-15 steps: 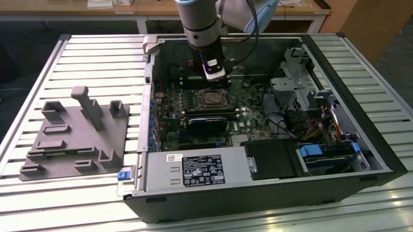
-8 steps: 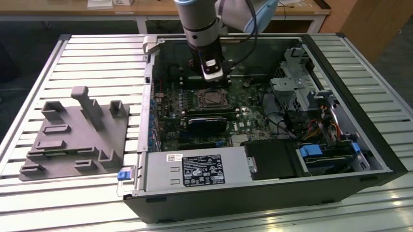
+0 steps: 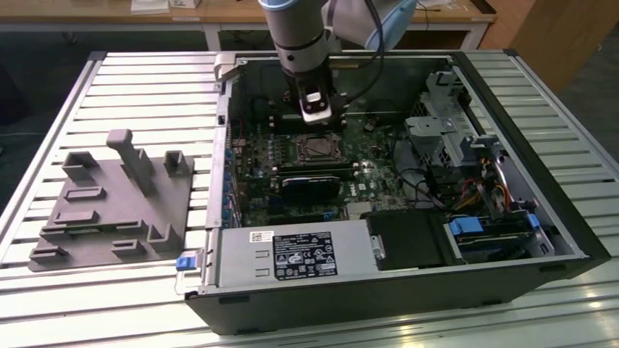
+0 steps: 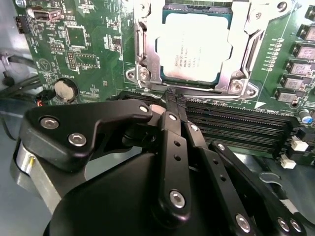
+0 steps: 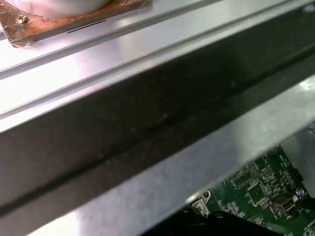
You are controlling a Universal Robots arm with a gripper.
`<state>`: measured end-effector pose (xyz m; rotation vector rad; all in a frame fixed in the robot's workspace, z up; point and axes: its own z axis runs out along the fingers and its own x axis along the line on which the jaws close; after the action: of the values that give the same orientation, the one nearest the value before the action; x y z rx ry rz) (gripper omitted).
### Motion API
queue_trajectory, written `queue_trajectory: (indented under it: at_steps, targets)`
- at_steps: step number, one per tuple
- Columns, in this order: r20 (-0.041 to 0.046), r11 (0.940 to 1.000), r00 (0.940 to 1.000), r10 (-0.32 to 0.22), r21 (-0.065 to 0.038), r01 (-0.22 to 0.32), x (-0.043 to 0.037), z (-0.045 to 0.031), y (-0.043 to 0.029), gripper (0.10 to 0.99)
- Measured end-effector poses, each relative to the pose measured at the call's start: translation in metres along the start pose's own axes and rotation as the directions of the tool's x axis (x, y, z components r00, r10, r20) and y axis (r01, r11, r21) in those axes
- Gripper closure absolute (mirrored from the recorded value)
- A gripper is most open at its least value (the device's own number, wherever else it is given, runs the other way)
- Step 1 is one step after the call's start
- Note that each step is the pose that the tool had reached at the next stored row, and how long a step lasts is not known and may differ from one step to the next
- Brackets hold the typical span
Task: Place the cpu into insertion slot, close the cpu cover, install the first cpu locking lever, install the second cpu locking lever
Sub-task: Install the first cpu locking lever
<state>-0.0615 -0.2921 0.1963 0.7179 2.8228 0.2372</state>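
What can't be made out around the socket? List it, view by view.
- Second wrist view: the far side of the cpu cover is cut off by the picture's edge. The shut claw shows right at the socket's near edge, so what it touches cannot be judged.
- Exterior view: the insertion slot is too small to show its state.
- First wrist view: the case wall blocks most of the green board.

An open black computer case [image 3: 541,239] lies on a ribbed metal worktop [image 3: 145,80]. Inside, a green motherboard [image 3: 377,181] fills the middle, with long black memory slots [image 4: 236,130] and a round coin battery [image 4: 63,89] on it. A silver labelled power-supply box [image 3: 300,255] sits at the near edge. On the exterior view's left stands a grey moulded fixture [image 3: 111,203], well apart from the case.
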Motion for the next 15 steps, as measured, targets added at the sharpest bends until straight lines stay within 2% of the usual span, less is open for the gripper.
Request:
queue_trajectory:
  at_steps: [11, 12, 15]
  targets:
    - [0.0055, 0.9997, 0.9997, 0.025, 0.005, -0.025, 0.0006, 0.005, -0.0009, 0.98]
    - [0.0052, 0.9997, 0.9997, 0.025, 0.005, -0.025, 0.0006, 0.0051, -0.0009, 0.98]
    - [-0.001, 0.9996, 0.9997, 0.026, -0.006, -0.026, 0.0006, 0.0053, -0.0009, 0.98]
